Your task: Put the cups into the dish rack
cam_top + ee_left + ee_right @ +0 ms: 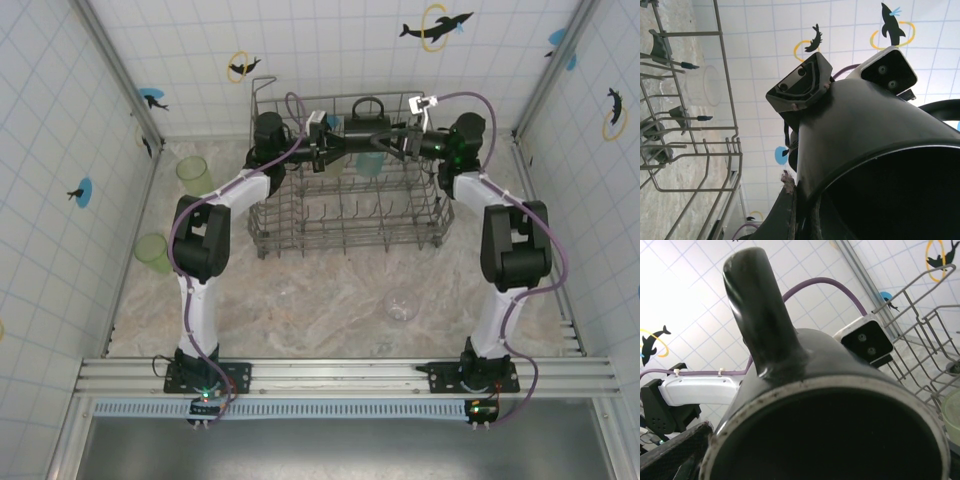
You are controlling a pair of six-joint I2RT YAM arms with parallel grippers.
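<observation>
A clear glass [402,305] sits faint on the bench [300,300]. Beyond, over the dish rack [340,238], my left pincer [349,138] clamps the black mug [368,130]. The right pincer [394,141] gapes wide beside it; I cannot make out any contact.

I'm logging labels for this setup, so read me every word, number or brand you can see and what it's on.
None can be read. The wall stickers are pictures only, dolphins in yellow rings, no letters. The black mug and the dish rack bear no visible print.
</observation>
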